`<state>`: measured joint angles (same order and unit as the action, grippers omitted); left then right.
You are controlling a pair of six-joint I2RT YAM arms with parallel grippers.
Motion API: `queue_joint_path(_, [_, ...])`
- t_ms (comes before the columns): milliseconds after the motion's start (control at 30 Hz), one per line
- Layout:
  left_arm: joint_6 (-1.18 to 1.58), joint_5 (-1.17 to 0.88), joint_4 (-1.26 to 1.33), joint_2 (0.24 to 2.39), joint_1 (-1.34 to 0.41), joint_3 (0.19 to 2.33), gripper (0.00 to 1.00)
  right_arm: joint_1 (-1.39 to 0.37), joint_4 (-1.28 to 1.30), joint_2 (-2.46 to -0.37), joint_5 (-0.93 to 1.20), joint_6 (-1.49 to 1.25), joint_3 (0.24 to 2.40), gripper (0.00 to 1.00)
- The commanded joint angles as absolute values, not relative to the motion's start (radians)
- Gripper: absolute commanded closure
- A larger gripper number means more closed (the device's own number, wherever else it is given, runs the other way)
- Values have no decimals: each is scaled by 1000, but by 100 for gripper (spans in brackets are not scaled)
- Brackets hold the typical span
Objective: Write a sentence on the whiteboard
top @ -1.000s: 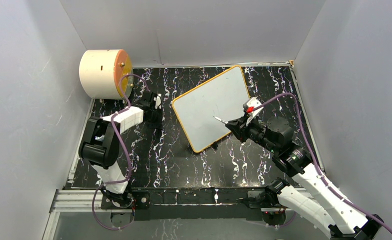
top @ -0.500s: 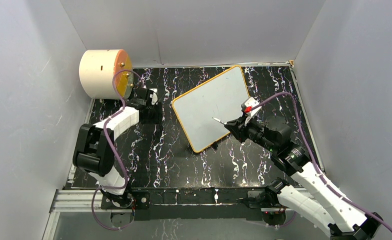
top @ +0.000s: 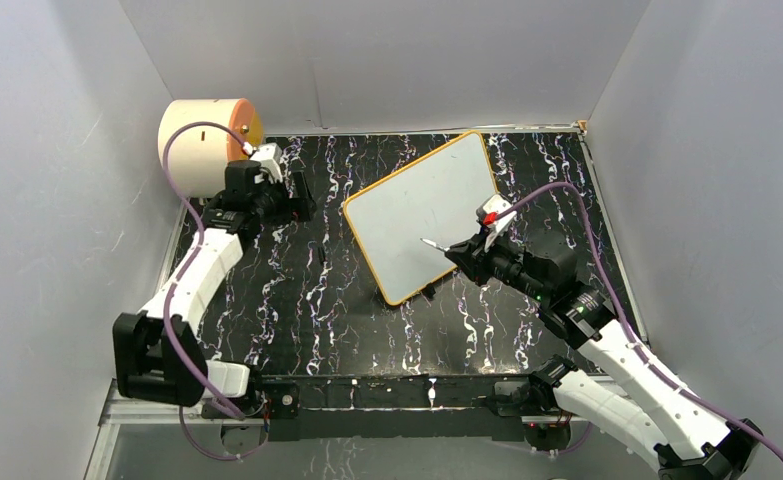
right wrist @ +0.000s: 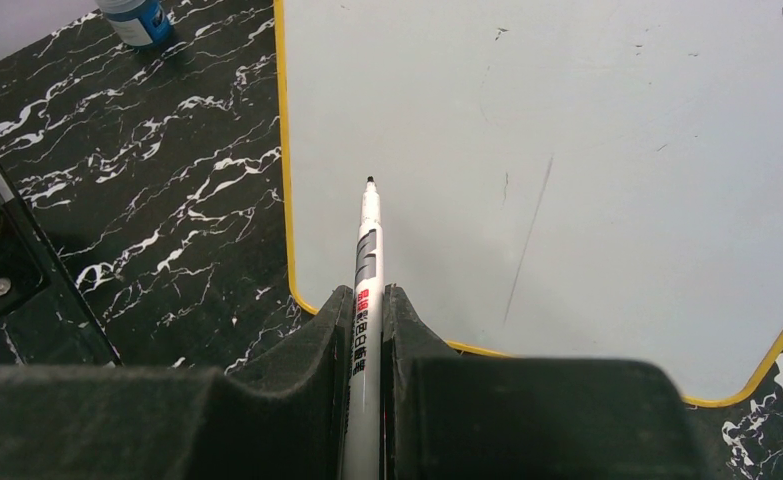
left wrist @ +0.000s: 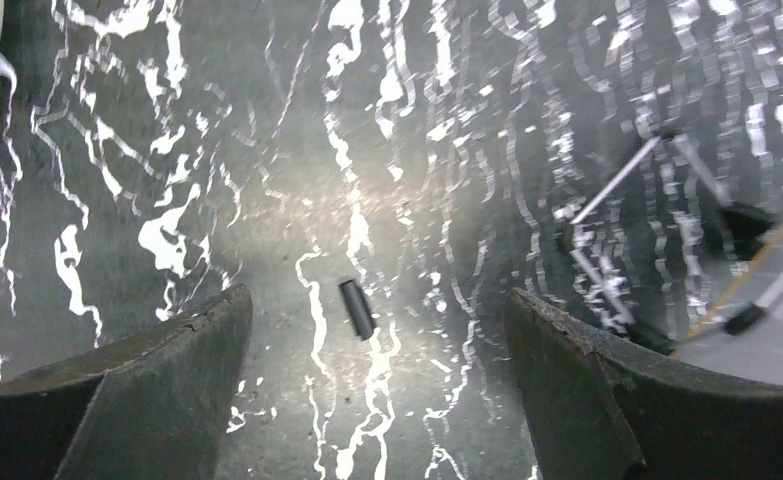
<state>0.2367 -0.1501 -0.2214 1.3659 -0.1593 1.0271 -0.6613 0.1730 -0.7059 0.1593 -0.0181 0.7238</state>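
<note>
Right hand (right wrist: 369, 296) is clamped on the marker (right wrist: 368, 240), tip over the whiteboard (right wrist: 617, 150); left hand (left wrist: 377, 300) is wide open. Next, I reckon: touch down and start writing.

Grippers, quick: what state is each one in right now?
Left gripper: open, holding nothing.
Right gripper: shut on the marker, its tip over the whiteboard.

Soft even light, left wrist view motion-blurred worst toward 2 o'clock, glare on surface (left wrist: 267, 205), right wrist view sharp.
</note>
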Motion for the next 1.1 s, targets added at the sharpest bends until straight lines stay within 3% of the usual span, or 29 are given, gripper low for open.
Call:
queue_joint_path(0, [267,-311,-113,1259,-144,1009,7,-660,111,-701,165,-2,775,100])
queue_joint_path(267, [314,-567,30,1198,-143,1038,7,-660,79,-712,168,23,774,100])
queue_joint_path(533, [408,-831,150,1289,-143,1064,10,-660,40,-710,169,44,764,100])
queue_joint_path(1067, [417,-1096,224,1459,-173,1067,40,-660,-29,-745,216,62,758,100])
